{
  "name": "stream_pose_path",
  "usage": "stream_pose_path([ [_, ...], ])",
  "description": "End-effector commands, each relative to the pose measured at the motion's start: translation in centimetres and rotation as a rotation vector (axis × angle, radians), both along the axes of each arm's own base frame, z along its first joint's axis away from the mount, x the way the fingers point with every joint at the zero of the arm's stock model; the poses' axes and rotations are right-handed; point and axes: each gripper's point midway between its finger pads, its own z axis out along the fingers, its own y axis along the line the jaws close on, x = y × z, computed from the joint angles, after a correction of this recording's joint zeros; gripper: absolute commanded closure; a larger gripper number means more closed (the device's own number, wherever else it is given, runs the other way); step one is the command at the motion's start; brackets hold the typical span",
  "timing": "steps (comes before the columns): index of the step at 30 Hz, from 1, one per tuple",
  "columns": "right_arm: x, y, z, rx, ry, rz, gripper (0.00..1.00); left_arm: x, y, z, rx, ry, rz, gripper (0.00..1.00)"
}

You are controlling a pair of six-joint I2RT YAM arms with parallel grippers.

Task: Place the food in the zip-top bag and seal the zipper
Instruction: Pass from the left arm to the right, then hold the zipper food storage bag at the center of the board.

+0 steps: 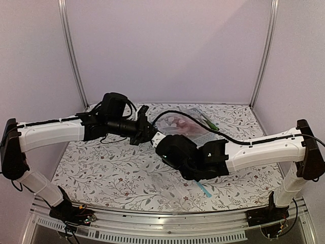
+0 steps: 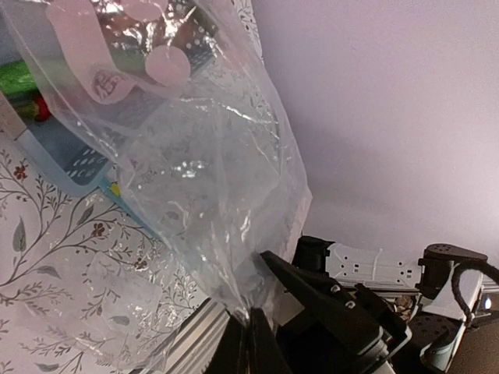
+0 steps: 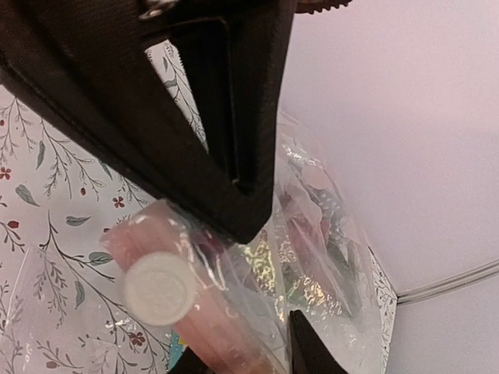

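surface: floral table point(image 1: 101, 168), lilac walls point(image 1: 167, 51).
left claw point(image 2: 249, 331): pinched shut on clear film of the zip-top bag point(image 2: 210, 179).
right claw point(image 3: 271, 273): jaws part-open, the bag's film lying between; a clamp cannot be told.
writing: stamp point(image 2: 105, 82) on the bag's pink band, unreadable.
hidden: food point(image 2: 14, 78) beyond the left claw, blurred through film.
pose: left arm point(image 1: 51, 134) and right arm point(image 1: 264, 147) stretched inward, wrists meeting.

Two robot arms, left arm point(image 1: 51, 133) and right arm point(image 1: 264, 148), white link shells, bulky black joint housings and shoulder blocks, black cables looping along each, black wedge-shaped jaws
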Motion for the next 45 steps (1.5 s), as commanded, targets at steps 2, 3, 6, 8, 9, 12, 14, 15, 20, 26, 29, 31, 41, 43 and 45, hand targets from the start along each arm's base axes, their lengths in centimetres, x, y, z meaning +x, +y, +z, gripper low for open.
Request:
stream_pose_path([
  [2, -1.0, 0.5, 1.4, 0.059, 0.028, 0.055, 0.89, 0.2, 0.6, 0.5, -0.005, -0.022, 0.008, 0.97],
  [3, -1.0, 0.5, 1.3, 0.059, 0.034, 0.059, 0.94, 0.2, 0.7, 0.5, -0.002, -0.024, 0.007, 0.96],
  [6, -1.2, 0.5, 1.6, 0.074, 0.049, 0.068, 1.0, 0.3, 1.1, 0.3, 0.026, -0.042, 0.011, 0.79],
  [8, -1.5, 0.4, 2.3, 0.099, 0.062, 0.08, 1.0, 0.4, 1.6, 0.7, 0.056, -0.075, 0.015, 0.56],
  [9, -1.6, 0.3, 2.7, 0.116, 0.074, 0.089, 1.0, 0.6, 2.1, 1.0, 0.074, -0.098, 0.023, 0.45],
  [12, -1.8, 0.0, 4.5, 0.179, 0.152, 0.134, 1.0, 1.4, 4.5, 2.8, 0.145, -0.215, 0.086, 0.24],
  [14, -1.9, -0.9, 5.7, 0.235, 0.242, 0.158, 1.0, 2.1, 6.9, 4.8, 0.202, -0.326, 0.153, 0.15],
  [15, -2.3, -1.0, 5.9, 0.252, 0.291, 0.176, 1.0, 2.4, 8.2, 5.5, 0.233, -0.369, 0.183, 0.12],
  [20, -5.9, -0.8, 8.1, 0.306, 0.542, 0.349, 1.0, 2.4, 12.8, 9.3, 0.326, -0.588, 0.258, 0.07],
  [26, -11.7, -0.4, 12.4, 0.405, 0.784, 0.575, 1.0, 0.7, 13.8, 14.2, 0.338, -0.863, 0.176, 0.05],
  [29, -14.3, -0.6, 14.7, 0.44, 0.866, 0.682, 1.0, -0.2, 13.4, 16.4, 0.303, -0.944, 0.123, 0.04],
  [31, -15.4, -0.9, 16.0, 0.467, 0.894, 0.735, 1.0, -1.2, 12.6, 17.8, 0.247, -0.979, 0.067, 0.04],
  [41, -16.0, -1.7, 17.7, 0.559, 0.975, 0.776, 1.0, -4.6, 10.2, 19.5, 0.107, -1.06, -0.146, 0.01],
  [43, -15.2, -1.5, 16.5, 0.545, 0.98, 0.737, 1.0, -5.2, 9.5, 19.1, 0.072, -1.048, -0.187, 0.01],
  [45, -13.0, -1.3, 14.3, 0.524, 0.962, 0.639, 1.0, -5.8, 8.5, 18.4, 0.041, -1.028, -0.232, 0.01],
])
